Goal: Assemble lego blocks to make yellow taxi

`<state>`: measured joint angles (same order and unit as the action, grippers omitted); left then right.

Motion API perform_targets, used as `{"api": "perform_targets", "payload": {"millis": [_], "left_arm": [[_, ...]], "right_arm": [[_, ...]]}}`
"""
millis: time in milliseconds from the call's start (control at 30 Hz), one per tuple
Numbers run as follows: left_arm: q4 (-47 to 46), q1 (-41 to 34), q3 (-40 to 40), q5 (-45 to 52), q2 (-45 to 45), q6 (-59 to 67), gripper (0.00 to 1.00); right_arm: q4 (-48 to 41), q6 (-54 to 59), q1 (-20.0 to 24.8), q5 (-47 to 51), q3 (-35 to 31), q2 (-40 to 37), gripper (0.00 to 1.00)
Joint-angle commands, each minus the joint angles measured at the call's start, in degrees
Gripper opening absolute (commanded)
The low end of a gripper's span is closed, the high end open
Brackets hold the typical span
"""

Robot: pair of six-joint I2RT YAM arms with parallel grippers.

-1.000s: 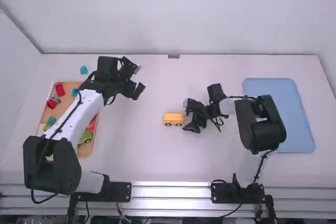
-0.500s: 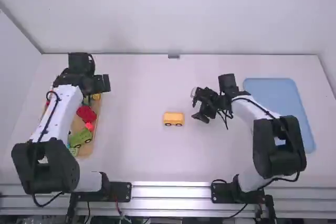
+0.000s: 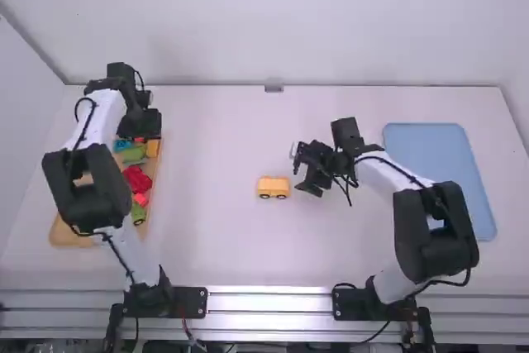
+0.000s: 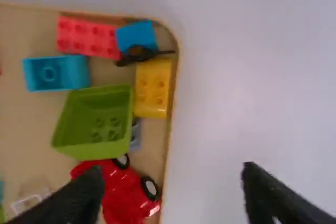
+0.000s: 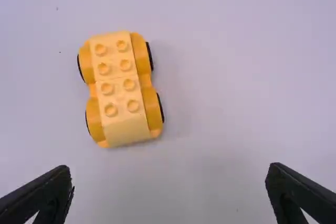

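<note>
Yellow plastic car with black wheels (image 5: 123,90): on the white surface (image 3: 223,237), near the middle, upright on its wheels, studs bare on top.
Right end effector (image 5: 169,170): spread wide, just beside the car, gripping nothing.
Left end effector (image 4: 173,177): partly open and closing, over the far corner of the tan tray (image 4: 169,129), holding nothing.
Yellow studded plastic brick (image 4: 152,87): in the tray, studs up, right by the wall, with a bright green open plastic block (image 4: 94,121) close on its other side.
Brick handling: probably light, stiff and rather slick; best pinched low on two opposite side walls – little room for a finger along the tray wall.
Car handling: likely rigid but apt to roll; best braced across both flanks, clear of the studs.
Next: judging by the task, lift the brick squarely, then press straight down – a tilted push could skid the car.
</note>
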<state>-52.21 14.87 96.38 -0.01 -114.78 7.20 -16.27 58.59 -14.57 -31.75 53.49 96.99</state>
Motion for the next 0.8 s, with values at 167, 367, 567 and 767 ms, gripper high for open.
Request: {"api": "perform_targets", "payload": {"millis": [167,367,567,767], "left_arm": [[3.5,-0.1,-1.0,1.0,-6.0,1.2,0.49],[7.6,0.1,-3.7,-2.7,-7.1,-2.1,0.48],[9.3,0.5,-6.0,-4.1,-7.2,-3.1,0.45],[11.2,2.7,-8.0,-3.4,-7.2,-3.1,0.40]], "right_arm": [[-0.7,0.0,-0.5,1.6,0.1,-0.2,0.98],[-0.7,-0.1,-0.1,1.6,0.0,-0.2,0.98],[-0.7,0.0,-0.5,1.6,0.1,-0.2,0.98],[-0.7,-0.1,-0.5,1.6,0.0,-0.2,0.98]]}}
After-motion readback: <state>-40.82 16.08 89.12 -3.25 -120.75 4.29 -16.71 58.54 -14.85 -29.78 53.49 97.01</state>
